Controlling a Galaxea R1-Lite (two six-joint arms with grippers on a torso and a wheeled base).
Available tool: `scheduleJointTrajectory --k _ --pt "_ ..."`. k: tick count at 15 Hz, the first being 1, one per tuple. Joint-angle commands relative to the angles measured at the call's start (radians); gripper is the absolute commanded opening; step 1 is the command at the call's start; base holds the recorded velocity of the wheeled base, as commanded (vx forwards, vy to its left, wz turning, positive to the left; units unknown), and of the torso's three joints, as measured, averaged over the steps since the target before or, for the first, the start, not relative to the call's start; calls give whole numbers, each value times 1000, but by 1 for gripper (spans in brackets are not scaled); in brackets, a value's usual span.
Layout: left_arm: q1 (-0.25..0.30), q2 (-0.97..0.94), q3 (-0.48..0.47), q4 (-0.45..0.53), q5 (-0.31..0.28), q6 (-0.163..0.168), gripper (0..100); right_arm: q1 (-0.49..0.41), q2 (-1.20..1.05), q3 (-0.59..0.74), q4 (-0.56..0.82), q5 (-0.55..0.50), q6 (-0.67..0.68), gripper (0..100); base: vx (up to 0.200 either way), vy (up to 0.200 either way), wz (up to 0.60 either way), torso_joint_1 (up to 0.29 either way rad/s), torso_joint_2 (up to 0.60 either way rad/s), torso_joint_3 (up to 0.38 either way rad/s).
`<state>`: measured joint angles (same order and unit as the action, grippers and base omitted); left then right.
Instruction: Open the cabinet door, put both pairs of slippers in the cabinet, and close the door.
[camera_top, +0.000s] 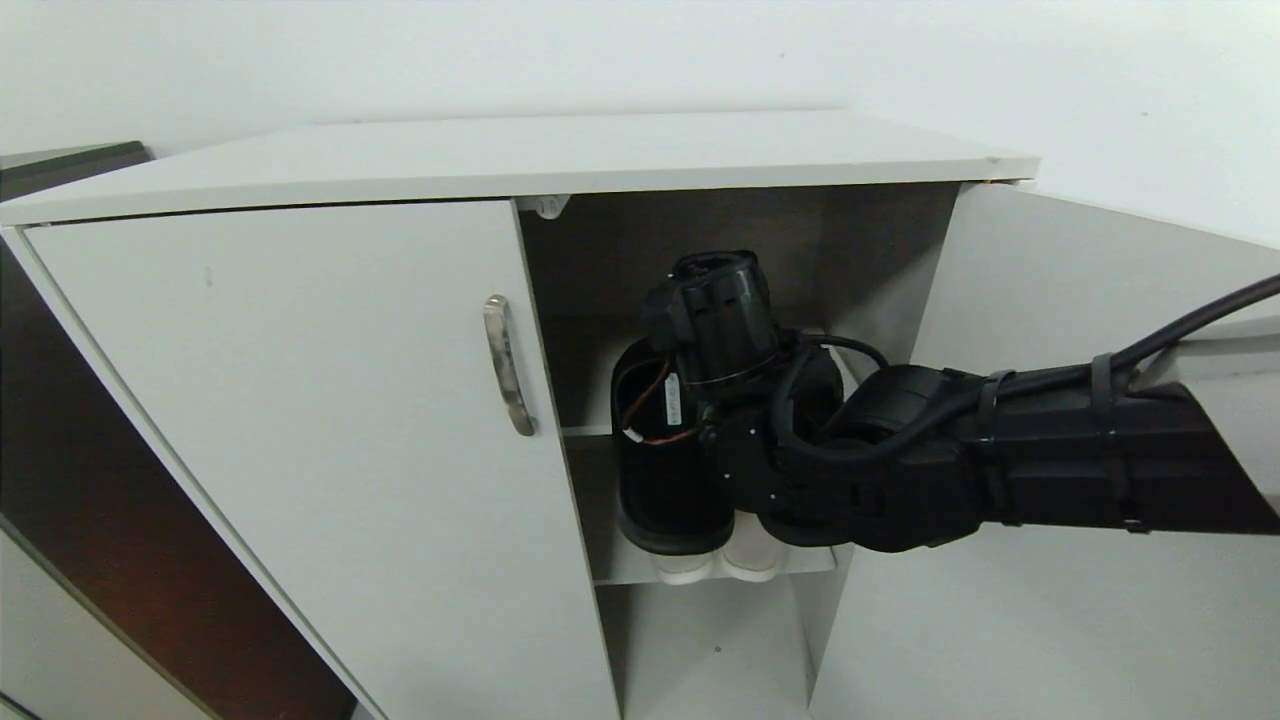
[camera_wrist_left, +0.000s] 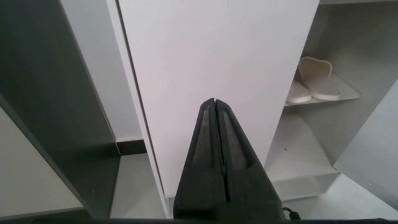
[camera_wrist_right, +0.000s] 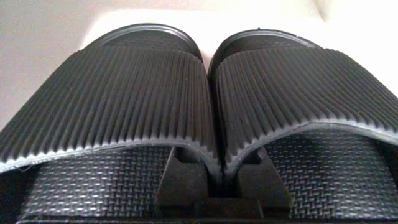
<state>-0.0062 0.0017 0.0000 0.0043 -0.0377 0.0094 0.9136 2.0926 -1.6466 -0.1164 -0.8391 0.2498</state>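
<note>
**Entry: 2nd pair of slippers at the shelf, door not yet closed**

- Cabinet (camera_top: 500, 160): right door (camera_top: 1050, 300) swung open, left door (camera_top: 300, 450) closed, handle (camera_top: 508, 365) on it.
- White slippers (camera_top: 720, 565): 1 pair, on the middle shelf (camera_top: 610, 570).
- Black slippers (camera_top: 660, 480): 1 pair, inside the opening, directly over the white pair; whether they rest on it cannot be told.
- Right gripper (camera_wrist_right: 217, 180): fingers (camera_wrist_right: 180, 183) tucked under the straps and closed on the 2 inner strap edges, pinching them together.
- Left gripper (camera_wrist_left: 214, 124): pressed fully closed, holding nothing, facing the closed left door.
- Step in hand, by judgement: placing the 2nd pair.
- Next move calls for: letting go once the black pair sits steady, drawing the arm out without dragging either pair, then pushing the right door closed.
</note>
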Motion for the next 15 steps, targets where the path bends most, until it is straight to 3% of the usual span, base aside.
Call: scheduleJointTrajectory --k 1,9,12,15 --pt "0 1 0 0 1 0 0 -4 15 -16 -2 2 2 0 0 0 0 0 0 0" --pt "0 1 0 -1 1 -3 0 -85 161 -245 1 18 -26 0 0 0 0 0 0 0" --pt "0 1 0 0 1 -3 0 -101 176 -262 1 18 -24 0 0 0 0 0 0 0" --pt "0 1 0 -1 1 -5 0 -101 172 -262 1 17 -26 0 133 0 0 2 2 2"
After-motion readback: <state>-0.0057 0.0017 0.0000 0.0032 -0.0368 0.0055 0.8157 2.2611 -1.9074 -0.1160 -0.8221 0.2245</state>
